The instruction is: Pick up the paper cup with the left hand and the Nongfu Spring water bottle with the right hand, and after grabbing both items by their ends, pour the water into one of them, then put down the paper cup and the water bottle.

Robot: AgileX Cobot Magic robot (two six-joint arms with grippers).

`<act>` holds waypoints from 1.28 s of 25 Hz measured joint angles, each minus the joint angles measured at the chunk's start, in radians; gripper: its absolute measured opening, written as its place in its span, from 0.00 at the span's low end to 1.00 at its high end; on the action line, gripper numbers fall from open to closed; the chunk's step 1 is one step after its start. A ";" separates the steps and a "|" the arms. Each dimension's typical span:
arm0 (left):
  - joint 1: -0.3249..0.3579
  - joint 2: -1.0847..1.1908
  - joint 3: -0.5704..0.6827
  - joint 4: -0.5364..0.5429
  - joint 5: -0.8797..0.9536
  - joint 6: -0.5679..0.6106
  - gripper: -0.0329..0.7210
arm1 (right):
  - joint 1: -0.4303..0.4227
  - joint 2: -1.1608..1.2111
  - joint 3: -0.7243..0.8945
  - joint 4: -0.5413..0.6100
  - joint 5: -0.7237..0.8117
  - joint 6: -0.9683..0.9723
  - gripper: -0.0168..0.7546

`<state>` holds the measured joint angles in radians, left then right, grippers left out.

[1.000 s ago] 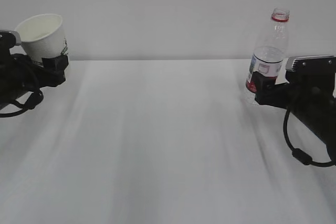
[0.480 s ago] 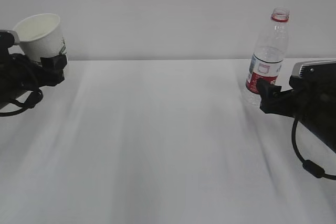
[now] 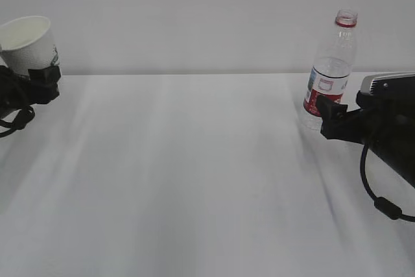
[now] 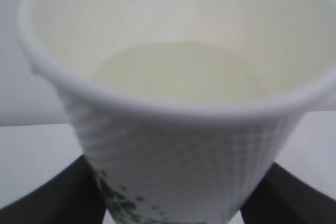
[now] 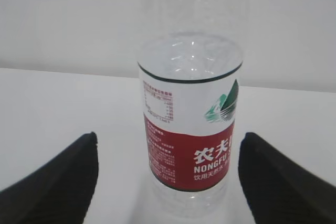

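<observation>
Water bottle (image 3: 331, 69) upright on the counter (image 3: 194, 180) at far right, right hand (image 3: 326, 116) just before it, paper cup (image 3: 27, 44) far left of the bottle, in the left hand (image 3: 45, 82).

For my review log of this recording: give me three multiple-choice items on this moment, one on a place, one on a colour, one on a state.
1. Where is the paper cup?
A. far left, in the left end effector
B. centre of the table
C. beside the bottle

2. What colour is the lower band of the label on the water bottle?
A. blue
B. red
C. yellow

3. How does the right end effector stand?
A. shut on the bottle
B. open, with gaps on both sides of the bottle
C. holding the cup

Answers: 1 A, cup sits between black jaws at left edge; 2 B, red band with white lettering; 3 B, table shows between each jaw and bottle.
</observation>
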<state>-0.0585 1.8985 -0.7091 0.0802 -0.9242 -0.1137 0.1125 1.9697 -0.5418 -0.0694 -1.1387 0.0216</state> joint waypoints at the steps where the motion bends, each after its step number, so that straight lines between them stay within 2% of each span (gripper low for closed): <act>1: 0.010 0.000 0.000 0.000 0.000 0.000 0.71 | 0.000 0.000 0.000 0.000 0.000 0.000 0.84; 7: 0.043 0.002 0.000 -0.003 0.000 0.000 0.71 | 0.000 0.000 0.000 0.000 0.000 0.000 0.83; 19: 0.043 0.115 0.000 -0.037 -0.125 0.000 0.71 | 0.000 0.000 0.000 -0.016 0.000 0.000 0.81; 32: 0.043 0.204 -0.003 -0.049 -0.177 0.000 0.71 | 0.000 0.000 0.000 -0.022 0.000 0.000 0.80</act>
<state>-0.0158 2.1030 -0.7122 0.0308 -1.1012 -0.1137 0.1125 1.9697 -0.5418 -0.0917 -1.1387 0.0216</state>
